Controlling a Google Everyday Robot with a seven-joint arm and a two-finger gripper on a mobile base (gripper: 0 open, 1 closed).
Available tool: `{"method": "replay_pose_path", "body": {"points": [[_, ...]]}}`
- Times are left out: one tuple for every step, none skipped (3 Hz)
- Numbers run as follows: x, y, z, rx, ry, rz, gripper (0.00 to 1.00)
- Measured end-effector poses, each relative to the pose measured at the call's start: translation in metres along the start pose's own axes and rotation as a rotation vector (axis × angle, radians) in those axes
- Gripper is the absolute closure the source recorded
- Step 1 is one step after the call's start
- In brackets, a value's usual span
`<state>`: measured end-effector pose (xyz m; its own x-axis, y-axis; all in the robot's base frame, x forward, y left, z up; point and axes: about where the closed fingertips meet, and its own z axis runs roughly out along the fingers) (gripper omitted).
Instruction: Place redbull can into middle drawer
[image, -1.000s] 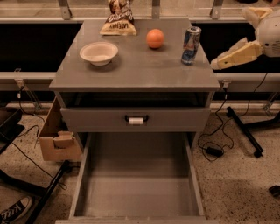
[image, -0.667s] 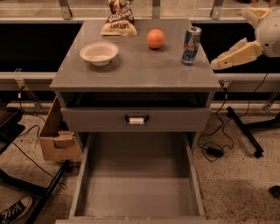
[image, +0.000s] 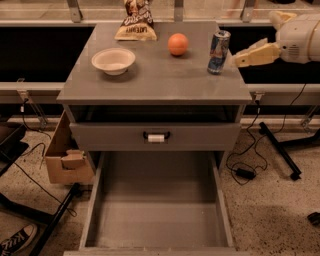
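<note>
On cabinet top (image: 160, 75), redbull can (image: 218, 52) stands nr tool (image: 240, 59), gripper open.

Grey cabinet top (image: 160, 82): white bowl (image: 113, 60) at left, orange ball (image: 178, 44) right of centre, chip bag (image: 136, 22) standing at the back edge between them; all three apart. Closed drawer front (image: 200, 137) below, black handle with white tag (image: 156, 137). Cardboard box (image: 67, 160) against the cabinet's left side. Speckled floor (image: 270, 215): black power brick (image: 245, 173) on a cable, below the gripper (image: 239, 59) off the top's right edge. Shoe (image: 15, 240) at bottom left.
</note>
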<state>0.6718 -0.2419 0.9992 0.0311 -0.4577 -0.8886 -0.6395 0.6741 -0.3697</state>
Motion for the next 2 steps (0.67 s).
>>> {"method": "replay_pose_path", "body": {"points": [[0.013, -0.028, 0.031, 0.055, -0.027, 0.096, 0.0], [0.026, -0.046, 0.054, 0.088, -0.035, 0.181, 0.0]]}}
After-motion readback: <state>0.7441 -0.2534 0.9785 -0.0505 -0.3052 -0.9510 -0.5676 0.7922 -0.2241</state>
